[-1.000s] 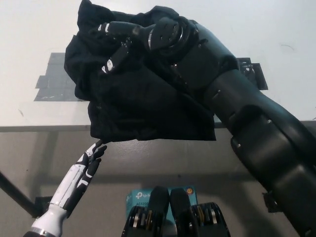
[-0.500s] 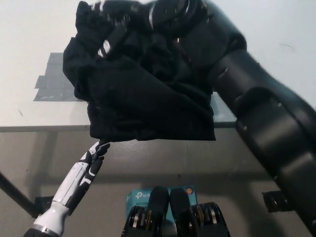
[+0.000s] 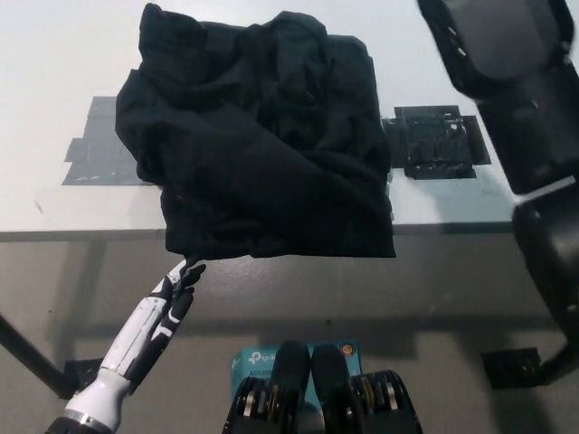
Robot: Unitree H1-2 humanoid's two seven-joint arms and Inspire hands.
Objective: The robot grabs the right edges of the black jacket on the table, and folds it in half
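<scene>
Gone from on top of the black jacket [image 3: 258, 136] is the right robot hand, which was buried in the fabric a moment back; now only the black right arm [image 3: 520, 108] shows at the upper right edge, pulled up and away, and the hand itself is out of frame, so I can't tell if it's spread or closed. The jacket sits bunched in a rough folded heap on the white worktop [image 3: 54, 54], its near edge drooping over the front lip, and it covers part of the dark tape patches [image 3: 99, 145] on the surface. Fold looks basically done to me, just lumpy. The left robot hand [image 3: 172, 294] hangs low in front of the worktop edge, just under the jacket's overhanging corner, fingers loosely together and straight, holding nothing. If the job is still going, I'd say the smart thing is to keep the arm clear on the way out so it doesn't snag a loose flap, then check that the edges line up.
</scene>
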